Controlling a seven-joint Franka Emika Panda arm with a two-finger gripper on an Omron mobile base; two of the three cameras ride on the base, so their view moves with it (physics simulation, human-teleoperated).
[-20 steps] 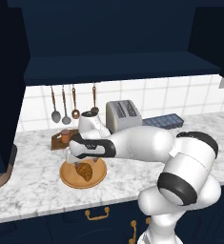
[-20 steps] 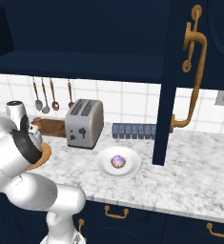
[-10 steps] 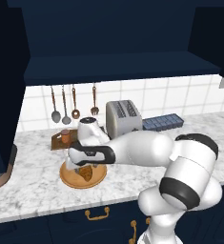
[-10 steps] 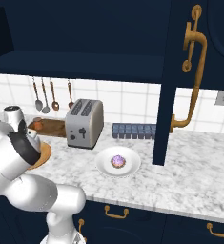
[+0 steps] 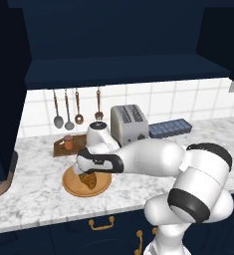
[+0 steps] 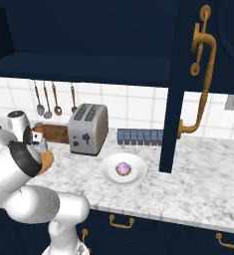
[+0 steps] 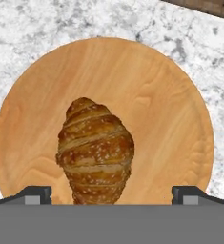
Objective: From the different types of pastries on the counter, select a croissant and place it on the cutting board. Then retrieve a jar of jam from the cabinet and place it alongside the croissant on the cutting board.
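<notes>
On the marbled worktop (image 5: 34, 196), far left: cutting board (image 5: 71, 144), dark brown, partly hidden behind the arm, with an orange-brown jar of jam (image 5: 68, 141) on it. Just in front: round tan wooden plate (image 7: 180, 119), carrying the croissant (image 7: 95, 150), golden and ridged. From the left base, croissant (image 5: 88, 179) half covered by the hand. Directly above it: the tool (image 7: 111, 194), spread wide, one dark tip either side of the pastry, neither touching; lower end of the croissant hidden by the tool's grey body. Further right: toaster (image 6: 88, 128), then white plate (image 6: 110, 173) with purple-frosted pastry (image 6: 123, 168). Rightmost: open navy cabinet door (image 6: 180, 74), contents behind it unseen.
</notes>
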